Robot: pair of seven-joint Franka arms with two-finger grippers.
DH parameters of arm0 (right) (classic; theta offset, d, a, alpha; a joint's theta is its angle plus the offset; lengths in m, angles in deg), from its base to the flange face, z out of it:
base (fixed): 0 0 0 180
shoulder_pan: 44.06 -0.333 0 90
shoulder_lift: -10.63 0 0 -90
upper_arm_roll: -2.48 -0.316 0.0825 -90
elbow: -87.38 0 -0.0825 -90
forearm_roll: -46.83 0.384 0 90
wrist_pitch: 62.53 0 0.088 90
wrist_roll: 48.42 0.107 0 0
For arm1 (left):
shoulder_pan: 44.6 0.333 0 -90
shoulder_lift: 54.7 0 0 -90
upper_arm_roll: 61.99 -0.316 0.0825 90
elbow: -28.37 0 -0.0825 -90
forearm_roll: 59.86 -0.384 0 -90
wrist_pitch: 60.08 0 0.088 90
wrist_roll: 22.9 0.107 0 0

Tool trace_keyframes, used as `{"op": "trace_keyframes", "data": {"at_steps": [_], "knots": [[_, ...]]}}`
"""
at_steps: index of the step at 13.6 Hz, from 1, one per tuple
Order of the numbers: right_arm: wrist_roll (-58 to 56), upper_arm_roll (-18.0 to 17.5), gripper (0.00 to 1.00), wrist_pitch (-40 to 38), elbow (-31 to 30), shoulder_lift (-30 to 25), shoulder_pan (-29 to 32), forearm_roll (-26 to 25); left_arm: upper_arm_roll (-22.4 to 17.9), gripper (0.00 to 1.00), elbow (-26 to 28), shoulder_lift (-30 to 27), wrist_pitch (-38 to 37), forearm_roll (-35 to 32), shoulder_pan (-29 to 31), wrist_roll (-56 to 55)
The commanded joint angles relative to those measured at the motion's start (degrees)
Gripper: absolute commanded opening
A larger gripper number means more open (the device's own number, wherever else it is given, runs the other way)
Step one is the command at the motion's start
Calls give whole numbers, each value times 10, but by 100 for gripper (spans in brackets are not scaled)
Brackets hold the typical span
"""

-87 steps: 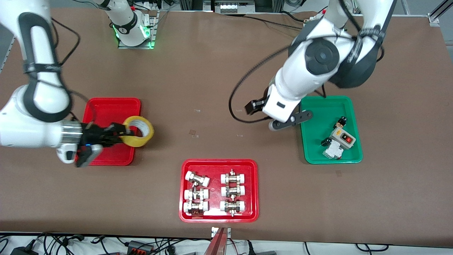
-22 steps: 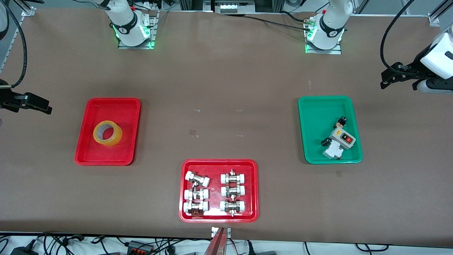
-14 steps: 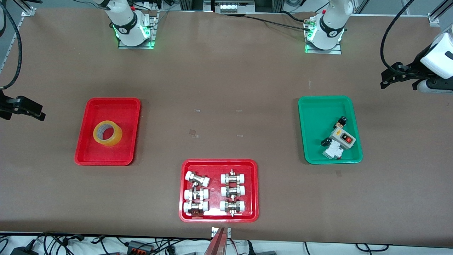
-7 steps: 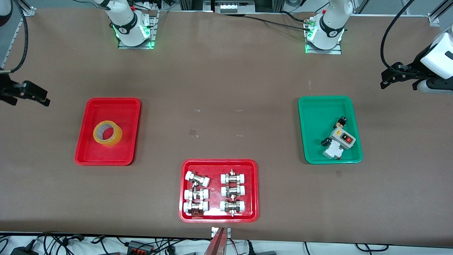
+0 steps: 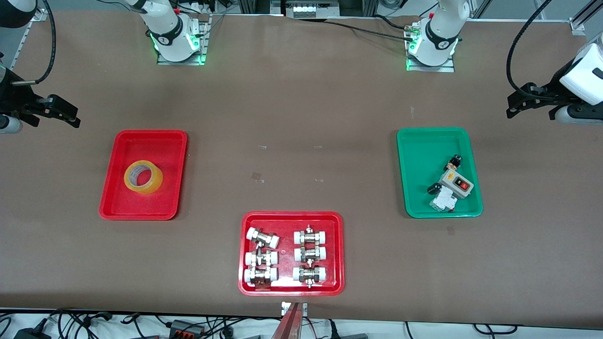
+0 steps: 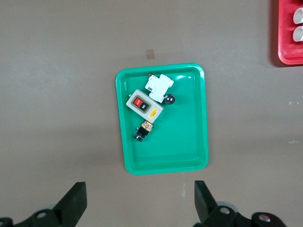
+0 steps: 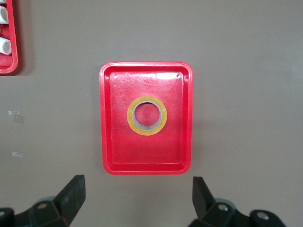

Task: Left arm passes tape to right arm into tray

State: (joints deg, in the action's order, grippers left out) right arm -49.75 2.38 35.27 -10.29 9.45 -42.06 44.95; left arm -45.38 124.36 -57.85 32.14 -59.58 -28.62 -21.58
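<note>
The brown bench [image 5: 301,108] carries three trays, and both arms are drawn back to its ends. The left arm [image 5: 582,77] hangs high at its own end, boxy white wrist up and black fingers pointing straight down; the left claw [image 5: 518,101] is over bare bench farther from the front camera than the green tray [image 5: 424,150], spread wide and holding nothing — its wrist view shows the two fingers [image 6: 73,203] well apart. The right arm [image 5: 12,94] sits at the other end, only its dark wrist showing; the right claw [image 5: 66,113] is over bare bench beside the red tray [image 5: 155,141], also spread wide and empty, as its wrist view confirms [image 7: 137,201].

The tray of white-capped fittings [image 5: 291,221] lies nearest the front camera, between the other two. The green tray holds a grey switch box [image 5: 456,182] and small parts.

The tape [image 5: 143,177] lies flat inside the red tray — core opening upward, near the tray's middle, touched by neither claw.
</note>
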Motion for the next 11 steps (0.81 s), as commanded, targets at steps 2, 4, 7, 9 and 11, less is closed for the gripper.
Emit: {"op": "trace_keyframes", "data": {"at_steps": [2, 4, 7, 9, 11], "knots": [[-10, -1, 100, 4, -9, -15, 4, 11, 4, 100, -5, -4, -11, 10, 6, 11], [-16, 0, 100, -4, -9, -17, 5, 11, 0, 100, -7, -2, -10, 10, 7, 12], [-14, 0, 100, -2, -9, -19, 4, 12, 2, 100, -7, -3, -9, 10, 7, 12], [-15, -1, 100, -2, -9, -20, 4, 11, 0, 100, -7, -2, -9, 10, 7, 12], [-15, -1, 100, 0, -9, -21, 4, 12, 1, 100, -7, -2, -9, 10, 6, 12]]}}
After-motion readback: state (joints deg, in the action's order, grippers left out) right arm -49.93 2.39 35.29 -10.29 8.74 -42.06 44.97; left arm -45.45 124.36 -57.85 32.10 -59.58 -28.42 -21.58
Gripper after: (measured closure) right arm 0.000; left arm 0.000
